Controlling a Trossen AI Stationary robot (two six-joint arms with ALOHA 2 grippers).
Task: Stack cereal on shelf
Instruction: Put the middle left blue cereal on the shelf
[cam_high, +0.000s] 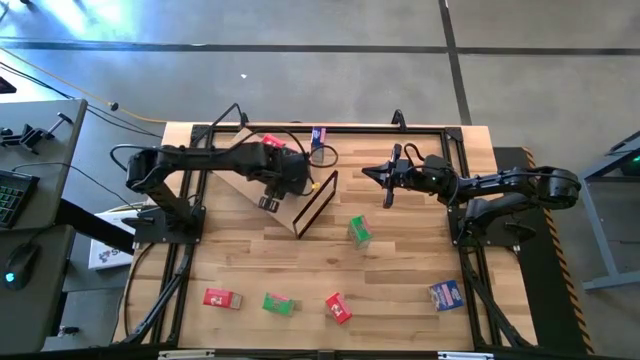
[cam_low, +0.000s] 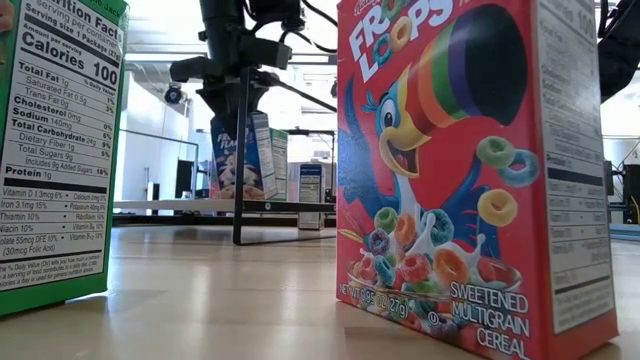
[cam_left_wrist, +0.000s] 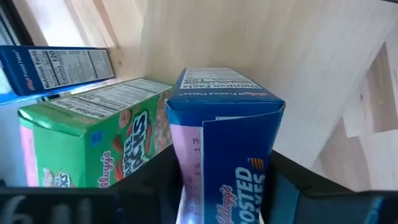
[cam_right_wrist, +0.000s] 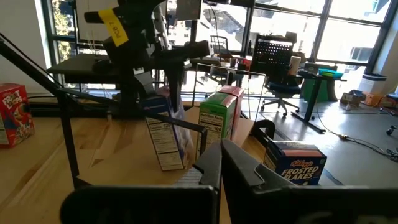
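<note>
Striped wood planks make up the tabletop (cam_high: 400, 270), and loose cereal boxes dot its near half: a red box (cam_high: 220, 298), a green box (cam_high: 279, 303), another red one (cam_high: 338, 307), a blue box (cam_high: 446, 294), and a green one (cam_high: 359, 231) nearer the middle. At the far left lies the shelf (cam_high: 283, 195), a tan panel with a dark frame at one end, tilted across the corner. Over it reaches the left hand (cam_high: 270, 200), its fingers on either side of a blue Frosted Flakes box (cam_left_wrist: 227, 149) that stands on the panel just beside a green Apple Jacks box (cam_left_wrist: 99, 137). I'd say the placing step is at its end; whether the fingers have let go yet, I cannot tell. Next comes a clean lift away without nudging either box, then a reach for the loose ones. Off to the right, the right hand (cam_high: 390, 185) waits, pressed together and holding nothing.
</note>
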